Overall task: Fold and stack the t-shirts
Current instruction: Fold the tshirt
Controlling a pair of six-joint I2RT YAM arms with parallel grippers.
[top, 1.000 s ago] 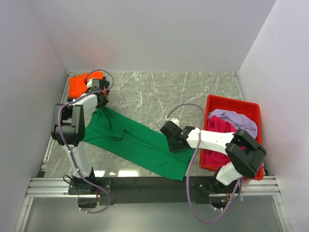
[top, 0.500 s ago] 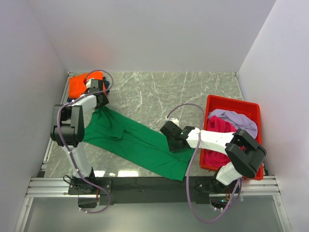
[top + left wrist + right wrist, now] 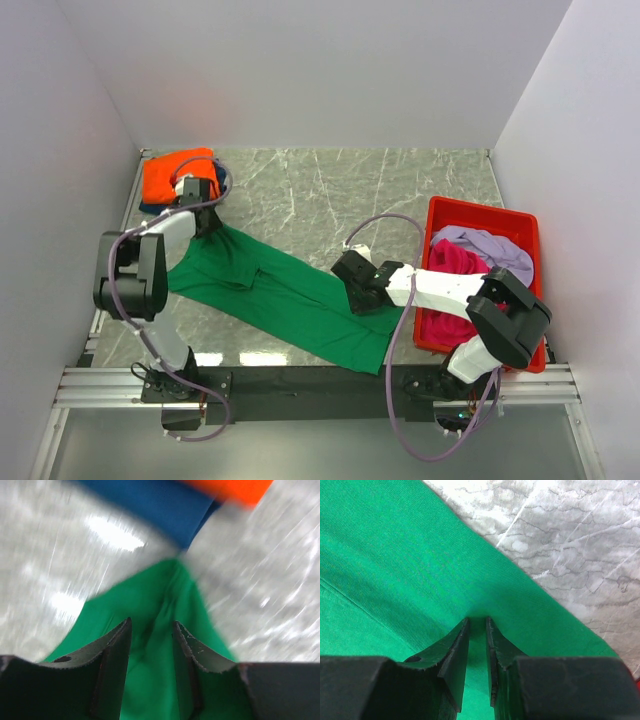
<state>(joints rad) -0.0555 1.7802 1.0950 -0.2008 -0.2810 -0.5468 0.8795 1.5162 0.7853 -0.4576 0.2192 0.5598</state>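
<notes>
Marble bench carries a green shirt stretched out beside the bin, likely limp, light and prone to slide, so best nipped at hems or corners: right pincer sits slightly open over its bin-side edge, left pincer hangs spread over the corner farthest from the bin.

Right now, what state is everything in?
green t-shirt: stretched out, not folded.
orange t-shirt: folded, atop navy t-shirt.
navy t-shirt: lying underneath.
red bin: holding two shirts.
magenta t-shirt: crumpled in red bin.
lilac t-shirt: crumpled in red bin.
left gripper: open.
right gripper: slightly open on green t-shirt.
</notes>
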